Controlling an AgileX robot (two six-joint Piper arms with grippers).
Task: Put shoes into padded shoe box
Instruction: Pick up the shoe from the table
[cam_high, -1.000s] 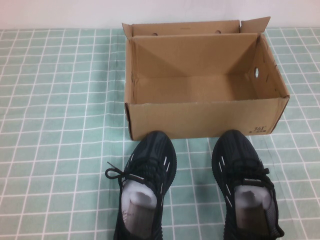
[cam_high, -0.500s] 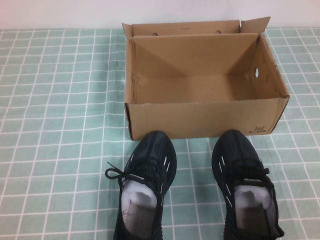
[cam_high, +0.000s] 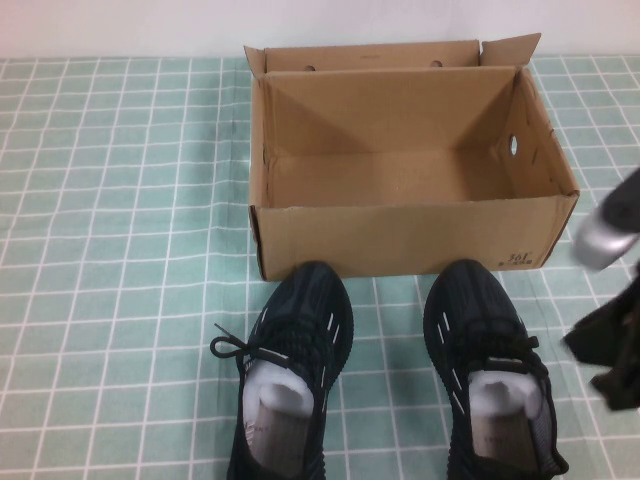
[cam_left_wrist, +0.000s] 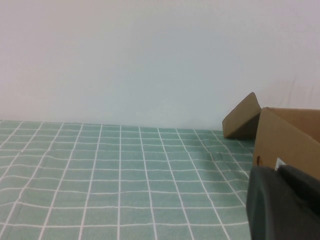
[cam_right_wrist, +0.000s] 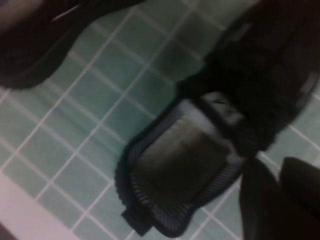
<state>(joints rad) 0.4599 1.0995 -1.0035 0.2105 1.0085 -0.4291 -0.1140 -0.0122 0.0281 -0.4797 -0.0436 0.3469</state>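
The brown cardboard shoe box (cam_high: 400, 238) stands open at the table's back middle, with nothing inside. Two black sneakers stand in front of it, toes to the box: the left shoe (cam_high: 297, 345) and the right shoe (cam_high: 488, 345), both stuffed with paper. My right gripper (cam_high: 610, 360) is at the right edge, just right of the right shoe, partly open and empty. The right wrist view shows that gripper (cam_right_wrist: 277, 171) beside the right shoe's heel opening (cam_right_wrist: 185, 160). My left gripper (cam_left_wrist: 280, 170) is out of the high view, shut and empty, raised by the box's side (cam_left_wrist: 290, 135).
A green checked cloth (cam_high: 120, 250) covers the table. The box's back flaps (cam_high: 370, 55) stand up against a white wall. The right arm's silver link (cam_high: 602, 240) hangs beside the box's front right corner. The other shoe's heel end shows in the right wrist view.
My right arm has come into the high view from the right edge, down beside the right shoe. The shoes and the box have not moved.
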